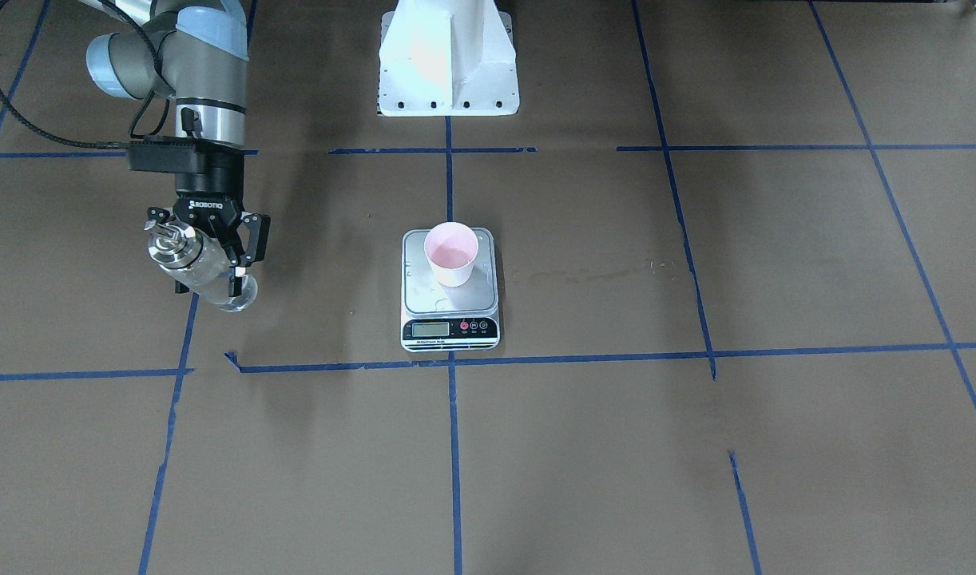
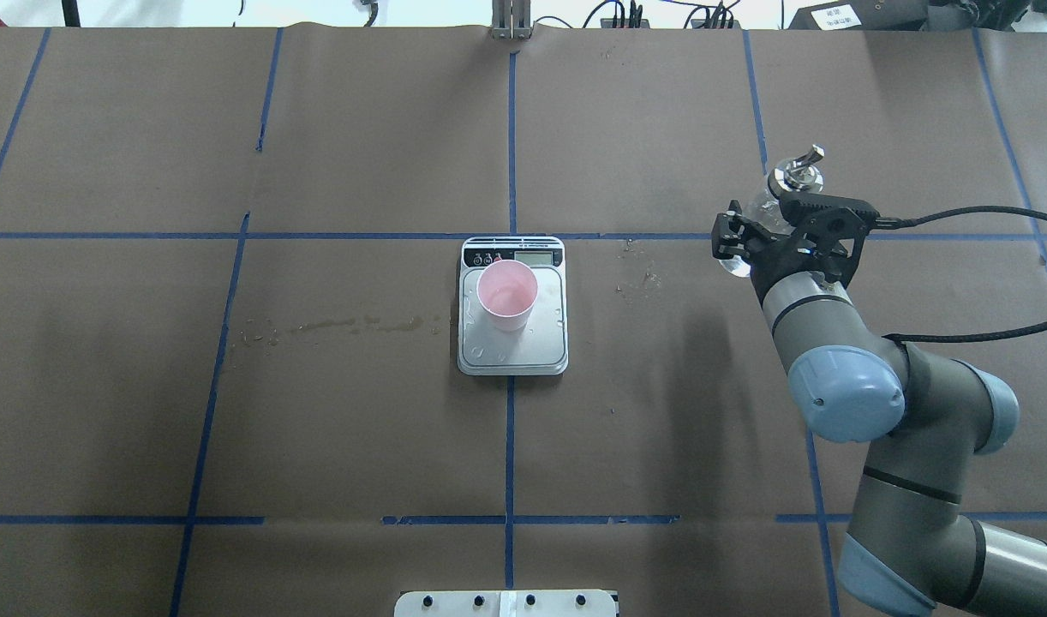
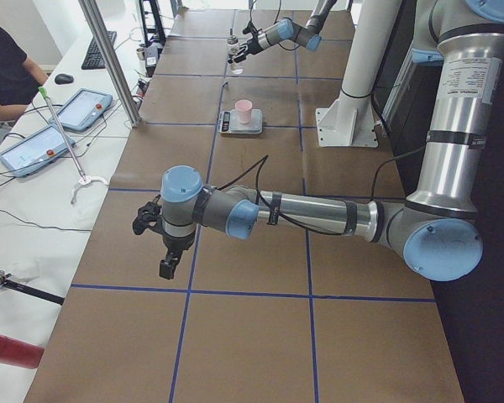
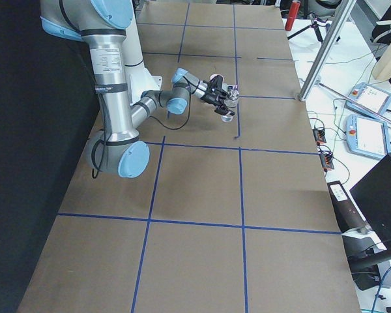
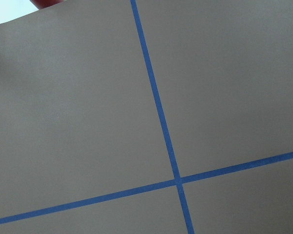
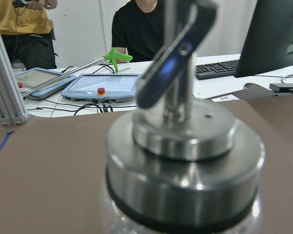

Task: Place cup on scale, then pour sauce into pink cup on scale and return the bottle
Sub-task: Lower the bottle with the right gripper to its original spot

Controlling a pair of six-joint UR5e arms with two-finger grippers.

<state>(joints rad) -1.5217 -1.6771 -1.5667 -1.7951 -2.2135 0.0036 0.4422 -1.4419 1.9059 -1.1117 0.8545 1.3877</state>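
The pink cup (image 1: 451, 254) stands upright on the back half of the scale (image 1: 456, 302) at the table's middle; both also show in the overhead view, cup (image 2: 507, 294) and scale (image 2: 515, 353). My right gripper (image 1: 210, 266) is shut on the clear glass bottle (image 1: 186, 259). It holds the bottle tilted above the table, well off to my right of the scale. The bottle's silver cap and spout (image 6: 185, 146) fill the right wrist view. Clear sauce (image 1: 216, 287) shows through the glass. My left gripper (image 3: 170, 252) shows only in the exterior left view, and it is open.
Droplets lie on the scale platform. A wet streak (image 2: 335, 326) marks the brown paper on my left of the scale. The white robot base (image 1: 448, 64) stands behind the scale. Operators, tablets and a keyboard (image 3: 67, 117) are beyond the table's far edge.
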